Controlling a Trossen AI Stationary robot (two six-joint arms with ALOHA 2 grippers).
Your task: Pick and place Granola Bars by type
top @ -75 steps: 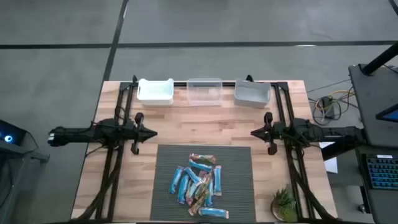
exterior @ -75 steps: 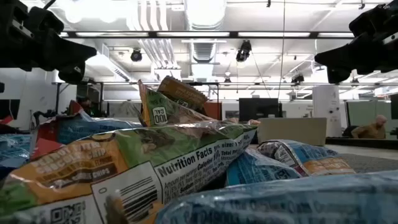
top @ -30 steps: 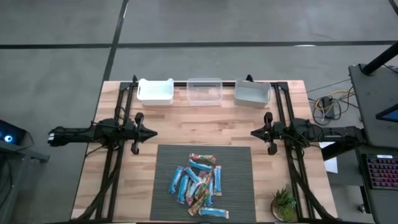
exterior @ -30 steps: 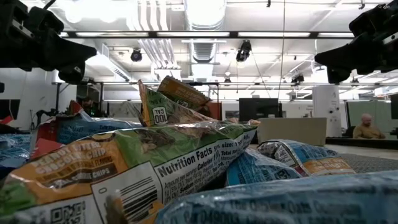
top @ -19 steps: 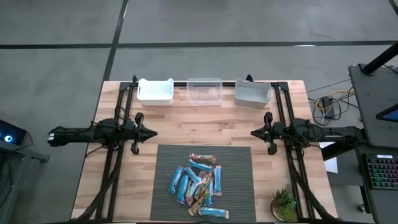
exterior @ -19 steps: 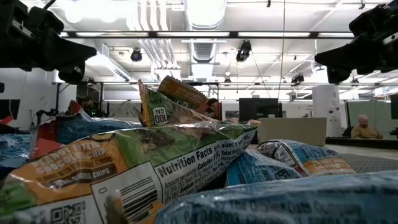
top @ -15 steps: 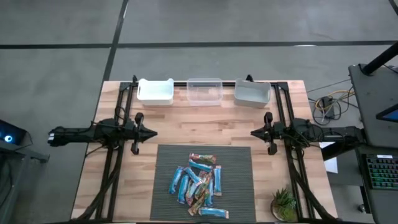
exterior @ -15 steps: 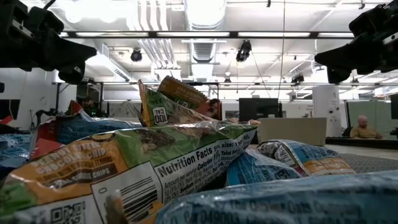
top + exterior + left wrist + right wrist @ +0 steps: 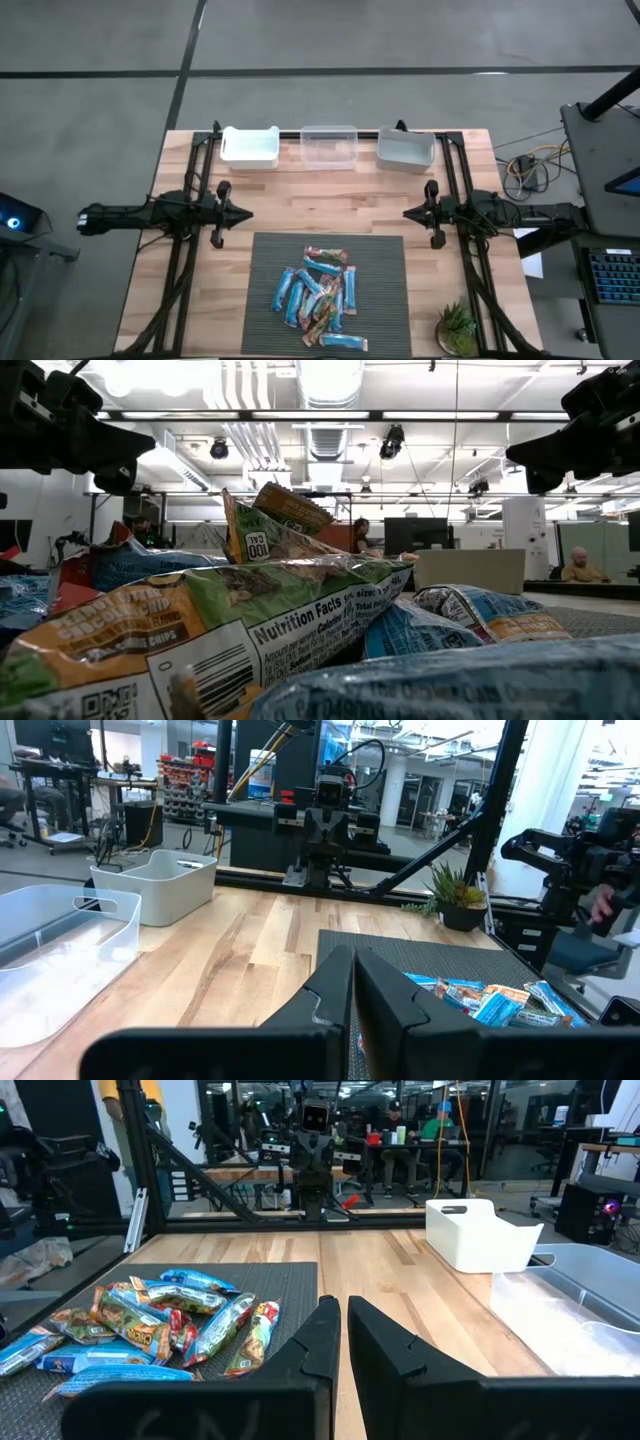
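Observation:
Several granola bars (image 9: 318, 299), blue ones and green, red and orange ones, lie heaped on a dark ribbed mat (image 9: 385, 262) at the table's near middle; they also show as the pile (image 9: 160, 1322) in the right wrist view and the bars (image 9: 490, 1000) in the left wrist view. My left gripper (image 9: 247, 213) hovers level over the table's left side, shut and holding nothing. My right gripper (image 9: 407, 213) hovers level over the right side, facing it, also shut and holding nothing. Both stand well clear of the bars.
Three bins stand in a row at the far edge: a white one (image 9: 249, 146), a clear one (image 9: 329, 146) and a grey one (image 9: 405, 148). A small potted plant (image 9: 458, 328) sits at the near right corner. Bare wood lies between bins and mat.

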